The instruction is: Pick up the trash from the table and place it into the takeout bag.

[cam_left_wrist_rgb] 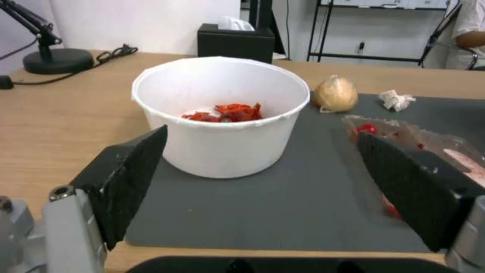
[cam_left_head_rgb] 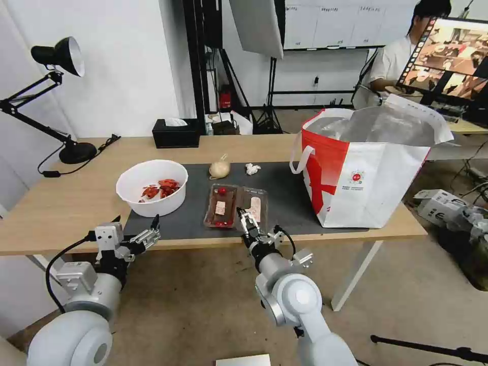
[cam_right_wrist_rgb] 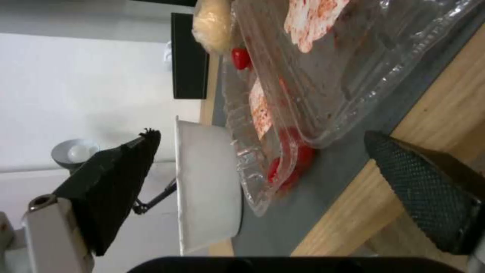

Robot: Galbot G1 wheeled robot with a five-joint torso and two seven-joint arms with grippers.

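— Anything in the takeout bag (cam_left_head_rgb: 378, 178) yet?

— Hard to say for sure: standing open at the right end of the table (cam_left_head_rgb: 61, 203), foil lining showing, inside hidden. But all 4 pieces of trash out on the dark mat (cam_left_head_rgb: 284, 195), so probably nothing done so far.

— Which 4, and where?

— White bowl (cam_left_head_rgb: 152, 187) with red shellfish scraps at the mat's left end. Clear hinged tray (cam_left_head_rgb: 235, 206) with food bits near the mat's front edge, in the middle. Small tied beige pouch (cam_left_head_rgb: 219, 168) at the far edge of the mat. Crumpled white tissue (cam_left_head_rgb: 252, 169) just right of the pouch, well apart from the bag.

— And the grippers?

— Left gripper (cam_left_head_rgb: 151, 230) at the near table edge, just in front of the bowl, jaws spread wide and holding nothing; in the left wrist view the bowl (cam_left_wrist_rgb: 221, 113) framed between the 2 pads. Right gripper (cam_left_head_rgb: 246, 219) at the tray's near edge, jaws also spread; in the right wrist view the tray's rim (cam_right_wrist_rgb: 283, 167) between the pads, not yet pinched.

— So, how far along?

— At the very start, by the look of it: 0 of 4 items lifted, first grasps only lined up. All 4 pickups and drops into the bag left to do.
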